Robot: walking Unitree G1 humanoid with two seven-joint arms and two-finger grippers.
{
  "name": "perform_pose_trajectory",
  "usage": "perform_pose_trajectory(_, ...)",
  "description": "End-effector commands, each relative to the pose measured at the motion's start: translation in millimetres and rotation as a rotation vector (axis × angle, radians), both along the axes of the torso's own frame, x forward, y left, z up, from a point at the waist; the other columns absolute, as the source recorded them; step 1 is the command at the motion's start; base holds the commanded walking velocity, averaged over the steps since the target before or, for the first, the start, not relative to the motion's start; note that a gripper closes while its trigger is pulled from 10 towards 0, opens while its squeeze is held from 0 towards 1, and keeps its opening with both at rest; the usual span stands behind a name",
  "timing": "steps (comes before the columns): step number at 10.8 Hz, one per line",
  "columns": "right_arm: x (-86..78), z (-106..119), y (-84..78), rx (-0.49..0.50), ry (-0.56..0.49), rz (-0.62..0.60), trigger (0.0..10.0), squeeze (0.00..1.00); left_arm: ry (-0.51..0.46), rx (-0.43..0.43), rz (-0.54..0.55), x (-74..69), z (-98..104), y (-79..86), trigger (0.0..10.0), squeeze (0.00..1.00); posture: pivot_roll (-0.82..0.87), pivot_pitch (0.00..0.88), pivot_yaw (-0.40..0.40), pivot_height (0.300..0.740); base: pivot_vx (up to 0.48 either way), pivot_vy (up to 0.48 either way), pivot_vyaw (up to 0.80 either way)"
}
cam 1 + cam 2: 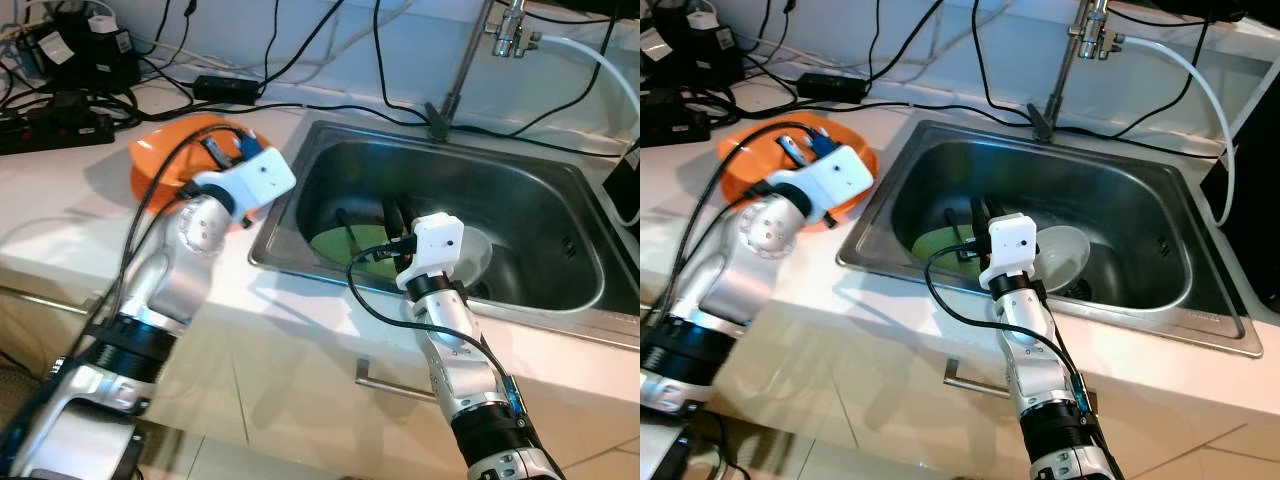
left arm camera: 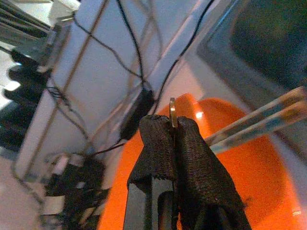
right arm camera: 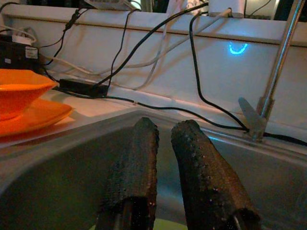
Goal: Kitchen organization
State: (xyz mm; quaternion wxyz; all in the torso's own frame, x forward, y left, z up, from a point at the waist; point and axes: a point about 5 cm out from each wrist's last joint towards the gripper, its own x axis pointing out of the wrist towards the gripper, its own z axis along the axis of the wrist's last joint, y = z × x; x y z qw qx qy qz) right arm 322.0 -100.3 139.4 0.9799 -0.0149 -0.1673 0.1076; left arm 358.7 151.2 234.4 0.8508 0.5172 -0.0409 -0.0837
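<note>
In the upper left of the head views, the left gripper (image 2: 173,132) hangs over an orange bowl (image 1: 160,165) on the white counter (image 1: 60,225), its fingers pinched on a thin metal utensil handle (image 2: 172,112). A pair of chopsticks (image 2: 259,120) already rests in that bowl. At centre frame, the right gripper (image 3: 165,158) is held level above the steel sink (image 1: 590,300), fingers narrowly parted and empty. A green plate (image 1: 935,243) and a clear glass bowl (image 1: 1065,255) lie in the basin just below it. By my reading, cutlery is partly gathered into the orange bowl, while the sink dishes are not yet lifted out.
</note>
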Motion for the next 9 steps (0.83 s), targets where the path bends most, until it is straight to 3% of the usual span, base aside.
perform_pose_trajectory(1, 2.1, -1, -1.1, -0.002, 0.018, -0.005, 10.0, 0.00, -0.082, 0.044, 0.012, -1.2, 20, -2.0, 10.0, 0.00, 0.24, 0.024, -0.075, 0.740, 0.000, 0.000, 0.00)
perform_pose_trajectory(2, 2.1, -2, -0.9, -0.002, 0.018, -0.005, 10.0, 0.00, -0.098, 0.052, 0.020, -1.8, 24, -1.7, 10.0, 0.00, 0.24, 0.024, -0.075, 0.740, 0.000, 0.000, 0.00)
perform_pose_trajectory(3, 2.3, -2, 0.7, 0.001, 0.021, -0.001, 10.0, 0.00, -0.268, 0.112, 0.044, -5.6, 48, -4.9, 10.0, 0.00, 0.25, 0.022, -0.075, 0.740, 0.000, 0.000, 0.00)
perform_pose_trajectory(5, 2.3, -3, 1.1, 0.002, 0.022, 0.000, 10.0, 0.00, -0.385, 0.028, -0.026, -11.4, 63, -17.9, 10.0, 0.00, 0.25, 0.022, -0.074, 0.740, 0.000, 0.000, 0.00)
perform_pose_trajectory(6, 2.3, -2, 1.1, 0.002, 0.021, -0.001, 10.0, 0.00, -0.415, -0.078, -0.109, -15.6, 65, -29.0, 10.0, 0.00, 0.24, 0.023, -0.073, 0.740, 0.000, 0.000, 0.00)
perform_pose_trajectory(7, 2.6, -2, 0.5, 0.003, 0.018, -0.004, 10.0, 0.00, -0.393, -0.334, -0.308, -27.2, 61, -53.5, 10.0, 0.00, 0.24, 0.022, -0.073, 0.740, 0.000, 0.000, 0.00)
perform_pose_trajectory(8, 2.8, -2, -0.3, -0.001, 0.016, -0.008, 10.0, 0.00, -0.331, -0.503, -0.452, -37.9, 55, -73.2, 10.0, 0.00, 0.24, 0.022, -0.073, 0.740, 0.000, 0.000, 0.00)
perform_pose_trajectory(9, 2.7, -1, -0.6, -0.002, 0.013, -0.010, 10.0, 0.00, -0.266, -0.650, -0.527, -43.3, 50, -84.4, 10.0, 0.00, 0.24, 0.022, -0.072, 0.740, 0.000, 0.000, 0.00)
